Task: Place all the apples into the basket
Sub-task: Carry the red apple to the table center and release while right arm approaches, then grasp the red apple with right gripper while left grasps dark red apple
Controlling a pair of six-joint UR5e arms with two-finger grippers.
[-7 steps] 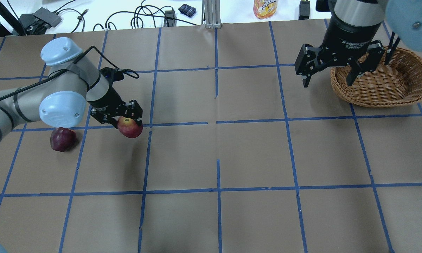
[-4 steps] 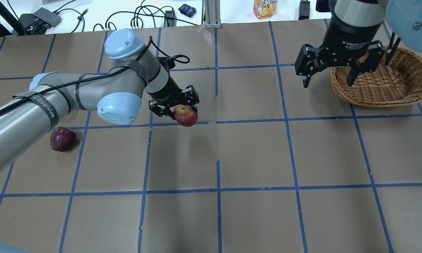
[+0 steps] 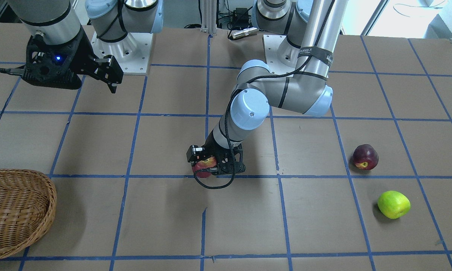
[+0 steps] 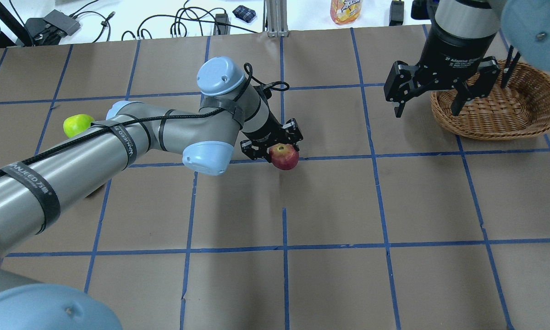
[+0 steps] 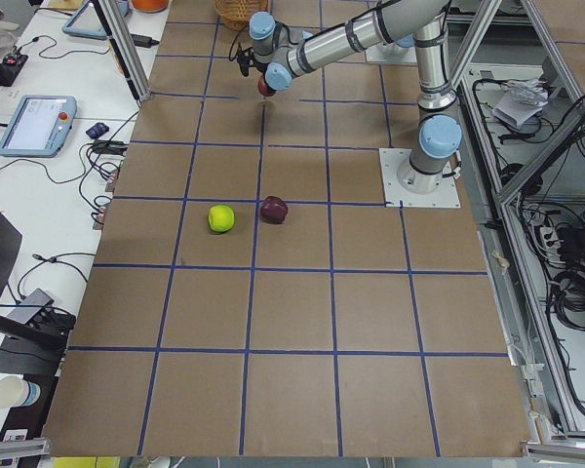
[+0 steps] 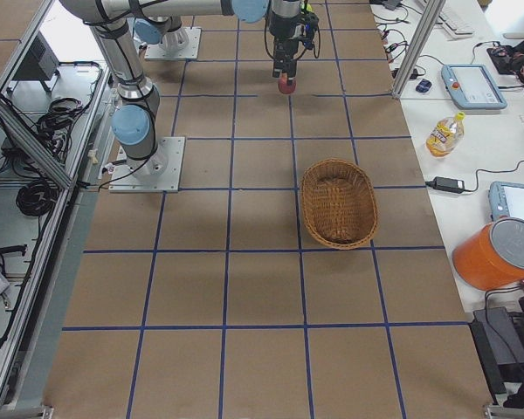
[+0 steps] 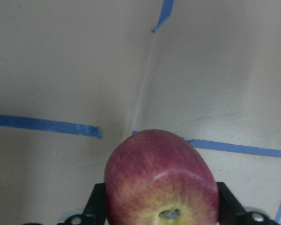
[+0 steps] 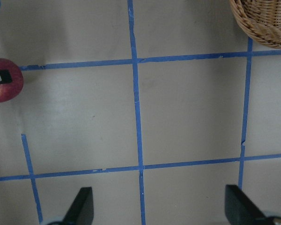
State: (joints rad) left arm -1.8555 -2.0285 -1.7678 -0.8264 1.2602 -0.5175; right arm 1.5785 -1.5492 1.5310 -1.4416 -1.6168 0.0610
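My left gripper point(image 4: 282, 149) is shut on the red apple point(image 4: 284, 157) and holds it just above the middle of the table. The apple fills the lower middle of the left wrist view point(image 7: 161, 180) and also shows in the front view point(image 3: 202, 168). The maroon apple point(image 3: 365, 157) and the green apple point(image 3: 394, 204) lie on the table on my left side. In the overhead view the green apple point(image 4: 77, 124) shows, and the left arm hides the maroon one. My right gripper point(image 4: 425, 108) is open and empty, hovering beside the left rim of the wicker basket point(image 4: 508, 130). The basket holds no apples.
The table is brown paper with a blue tape grid point(image 4: 284, 229). Cables, a bottle point(image 4: 346, 10) and small devices lie beyond the far edge. The basket point(image 6: 307, 205) stands on my right side, toward the far edge.
My left arm has swung to the right with the red apple, from the table's left part to its middle. It now covers the maroon apple and uncovers the green one. The right gripper barely moved.
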